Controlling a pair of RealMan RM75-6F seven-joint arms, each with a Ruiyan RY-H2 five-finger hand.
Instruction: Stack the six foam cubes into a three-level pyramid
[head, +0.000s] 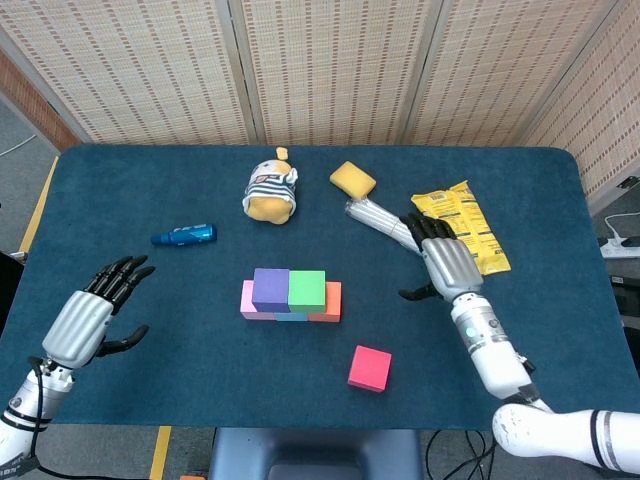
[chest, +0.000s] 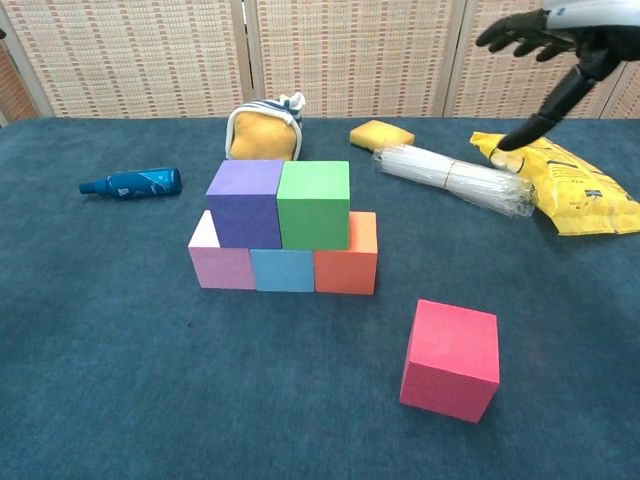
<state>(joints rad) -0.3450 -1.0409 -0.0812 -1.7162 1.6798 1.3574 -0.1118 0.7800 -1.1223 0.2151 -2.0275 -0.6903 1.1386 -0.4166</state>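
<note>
Pink (chest: 221, 263), blue (chest: 283, 269) and orange (chest: 348, 256) cubes form a row on the table. A purple cube (chest: 246, 201) (head: 270, 288) and a green cube (chest: 314, 203) (head: 306, 289) sit on top of that row. A red cube (chest: 451, 358) (head: 370, 368) lies alone to the front right. My right hand (head: 446, 262) (chest: 548, 42) hovers open, well right of the stack, above the table. My left hand (head: 95, 312) is open near the front left edge, holding nothing; it shows only in the head view.
A blue bottle (head: 184, 235) lies at the left. A striped plush toy (head: 270, 190), a yellow sponge (head: 352, 179), a clear bundle of straws (head: 388, 226) and a yellow snack bag (head: 462, 231) lie behind and right of the stack.
</note>
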